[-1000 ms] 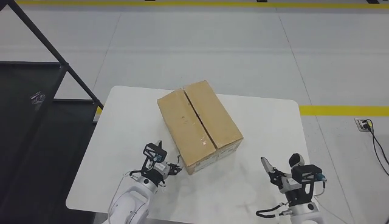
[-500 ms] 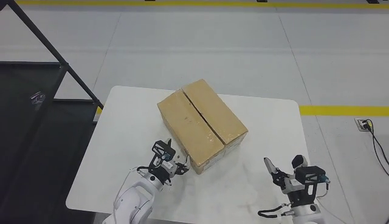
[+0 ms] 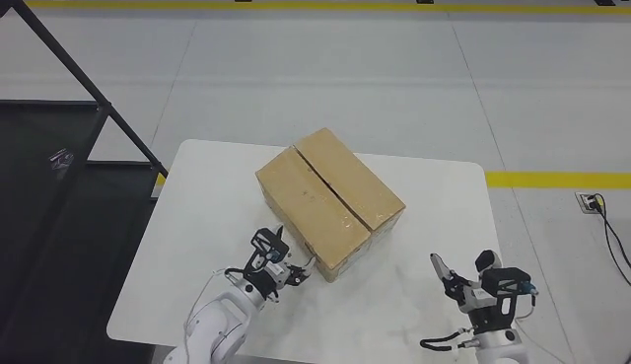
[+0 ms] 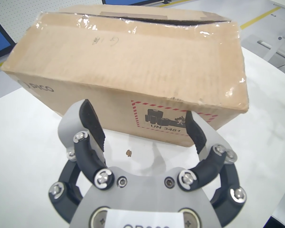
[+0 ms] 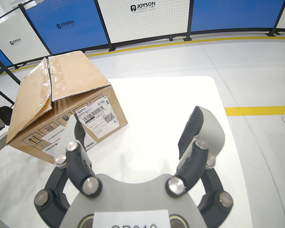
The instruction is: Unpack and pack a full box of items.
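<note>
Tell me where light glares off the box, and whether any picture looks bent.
Left wrist view: tape on the box shines along its top edge, and the left pincer throws a soft shadow on the table. Right wrist view: the fence panels bow. Top view: even light.

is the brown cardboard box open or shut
Shut: the brown cardboard box has both top flaps folded down, a narrow gap along their seam.

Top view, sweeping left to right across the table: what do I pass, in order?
Left claw, open, by the box's near end → cardboard box, flaps closed → right claw, open, over bare table.
</note>
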### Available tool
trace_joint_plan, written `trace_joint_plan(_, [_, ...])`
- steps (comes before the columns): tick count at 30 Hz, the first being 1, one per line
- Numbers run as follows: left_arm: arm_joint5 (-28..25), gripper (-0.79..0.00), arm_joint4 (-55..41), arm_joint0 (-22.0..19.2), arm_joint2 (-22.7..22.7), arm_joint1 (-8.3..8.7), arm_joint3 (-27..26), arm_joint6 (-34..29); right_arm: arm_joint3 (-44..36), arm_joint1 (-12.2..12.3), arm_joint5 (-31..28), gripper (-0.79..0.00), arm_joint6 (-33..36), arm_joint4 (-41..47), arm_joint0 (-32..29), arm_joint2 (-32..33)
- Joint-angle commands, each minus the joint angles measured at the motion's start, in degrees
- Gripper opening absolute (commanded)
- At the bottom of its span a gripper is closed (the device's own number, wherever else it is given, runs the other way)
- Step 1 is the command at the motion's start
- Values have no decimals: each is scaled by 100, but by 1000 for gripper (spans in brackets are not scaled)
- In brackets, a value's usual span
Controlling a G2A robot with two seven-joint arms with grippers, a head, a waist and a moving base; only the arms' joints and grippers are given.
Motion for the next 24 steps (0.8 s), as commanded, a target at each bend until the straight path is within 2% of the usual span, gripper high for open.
trace_joint_plan(1, [-39,0,37,71,-75,20,-5,17,2,-3,-1,0,33,-14,31,-7])
trace_joint_plan(7, [-77,0,-45,68,-171,33,45,28,0,-13,-11,0,129,-62,122,-32])
trace_joint_plan(24, [-7,0,-122,-461,300,-93,415,23,-25,-40,22,0,55,-17,3,95])
